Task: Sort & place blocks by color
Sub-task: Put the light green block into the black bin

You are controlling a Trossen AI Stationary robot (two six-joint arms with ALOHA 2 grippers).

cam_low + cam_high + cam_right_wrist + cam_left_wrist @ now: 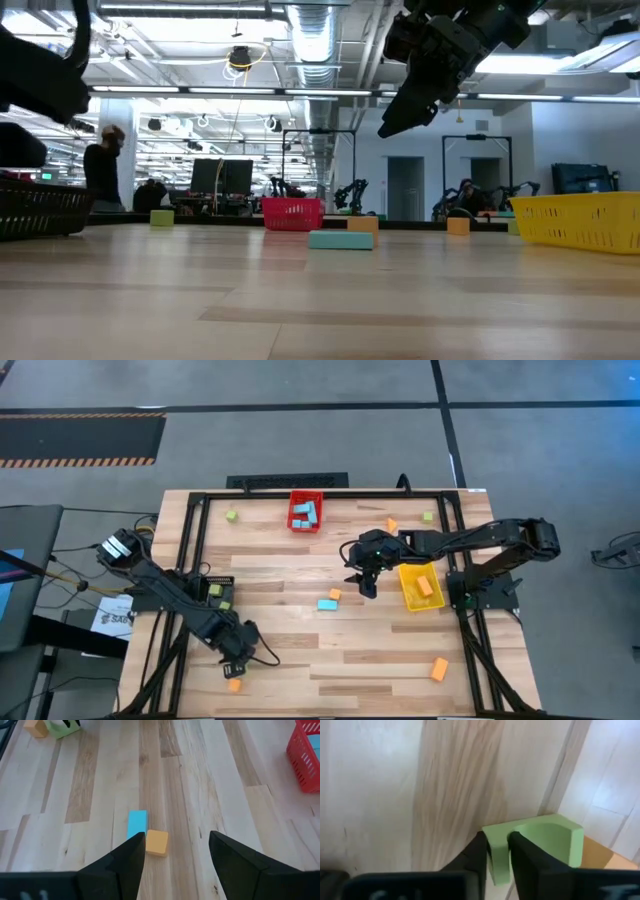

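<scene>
1. A matte yellow-green block (540, 840) with a curved notch cut into it sits between the left gripper's (497, 857) two dark jaws, which are closed narrowly on its thin edge, low over the front left corner of the bench (330, 650); an orange block (234, 684) lies just beside it.
2. Near the bench's middle, a flat light-blue bar (137, 823) and a small orange cube (157, 842) lie touching at a corner on the pale wood planks.
3. The right gripper (176, 852) hangs above that pair, jaws spread wide and holding nothing.
4. A red mesh bin (306, 511) at the far edge holds several light-blue blocks (305, 513).
5. A yellow mesh bin (420, 587) on the right side holds an orange bar (425, 586).
6. A black bin (40, 208) stands at the left edge with green pieces in it, seen from above.
7. Loose pieces are scattered well apart: a green cube (231, 516) far left, another green cube (427, 517) and an orange triangular block far right, and an orange bar (439, 669) near the front right.
8. The bench top is light striped wood inside a black metal frame.
</scene>
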